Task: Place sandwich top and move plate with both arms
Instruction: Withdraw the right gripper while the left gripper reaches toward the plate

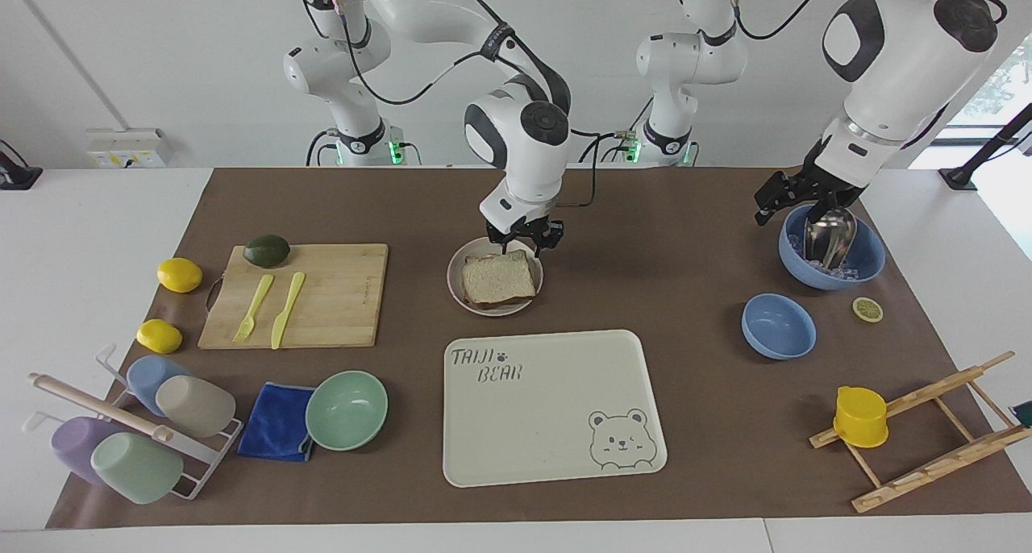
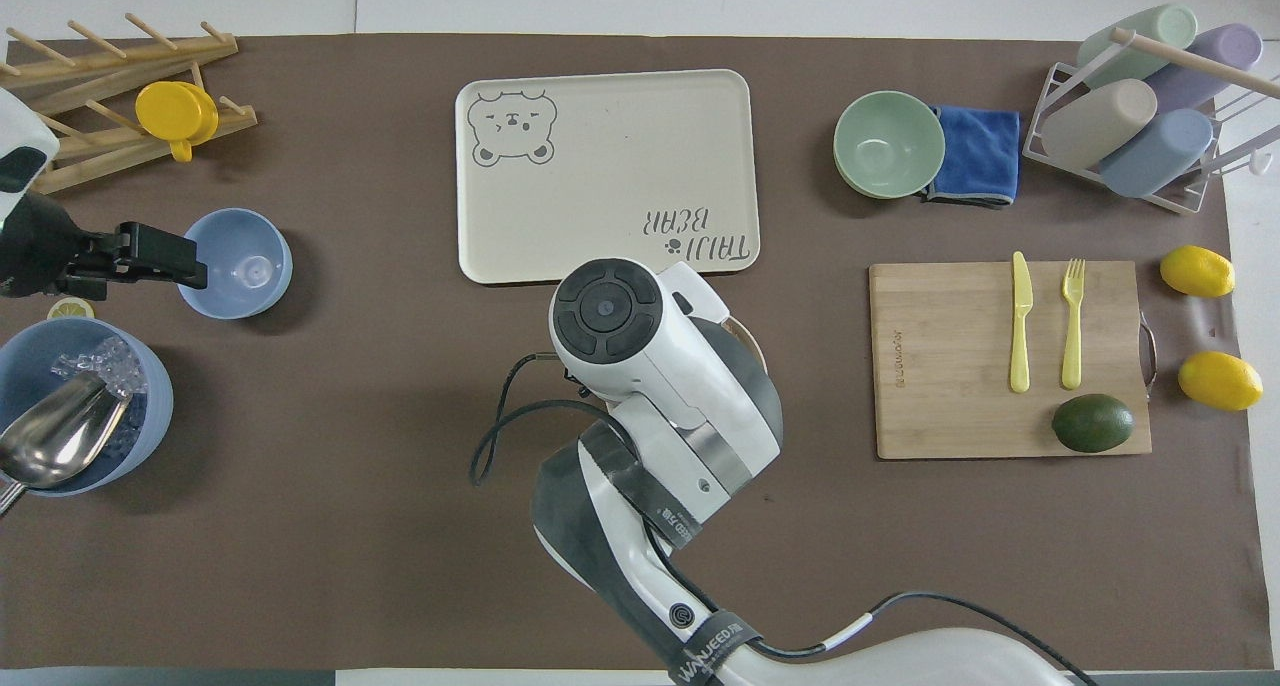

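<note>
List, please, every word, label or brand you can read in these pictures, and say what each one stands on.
"TAIJI BEAR": printed on the bear-print tray, beside a paw mark.
"WANJEED": on the black strap around the right arm, partly cut off and hard to make out.
A small stamp on the cutting board: too small to read.
Nothing else is readable.

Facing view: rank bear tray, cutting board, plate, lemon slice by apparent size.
1. Bear tray, nearest the camera, which inflates it
2. Cutting board
3. Plate
4. Lemon slice
</note>
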